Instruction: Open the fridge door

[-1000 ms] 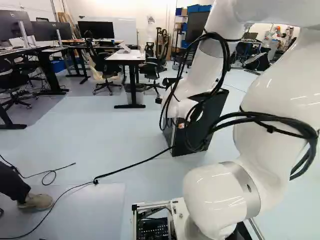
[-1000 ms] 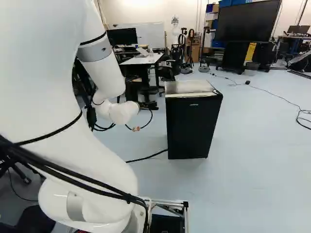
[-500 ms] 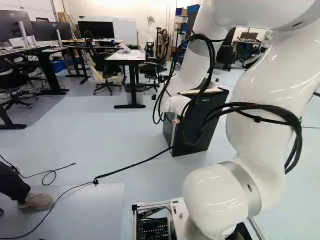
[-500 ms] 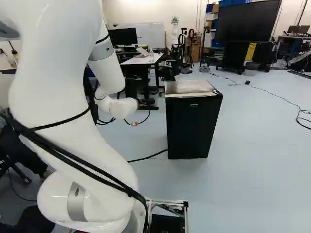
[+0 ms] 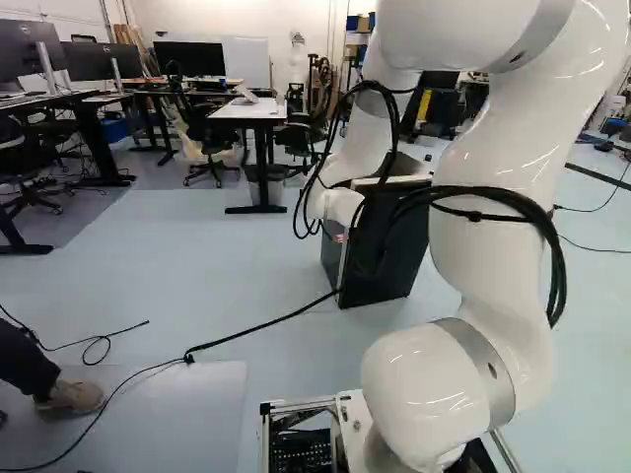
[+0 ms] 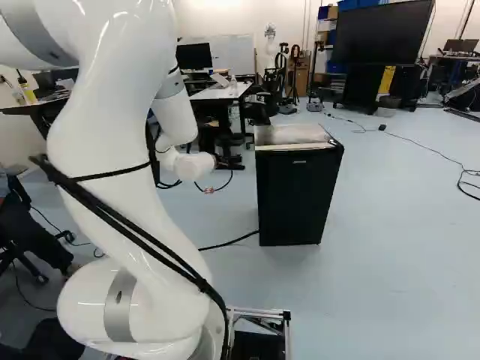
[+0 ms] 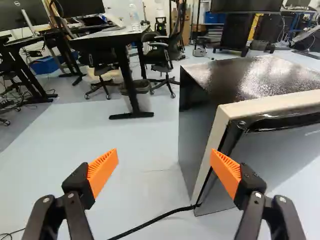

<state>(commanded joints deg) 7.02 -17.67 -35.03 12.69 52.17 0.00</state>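
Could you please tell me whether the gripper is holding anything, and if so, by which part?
Nothing is held: the gripper stands open, with only one orange pad near the front edge of the fridge.

the gripper (image 7: 164,160) stands open, one orange pad (image 7: 226,172) overlapping the fridge (image 7: 280,165); a black cable (image 7: 160,217) lies on the floor (image 7: 135,185).

Bright, even light fills the room, washing the back wall (image 5: 212,18) nearly white. Thin streaks of glare sit on the white arm (image 5: 483,261). In the wrist view, the mini fridge's (image 7: 250,75) top throws back a speckled sheen; in the right base view, a soft, faint shadow meets the floor (image 6: 405,270) beside its base.
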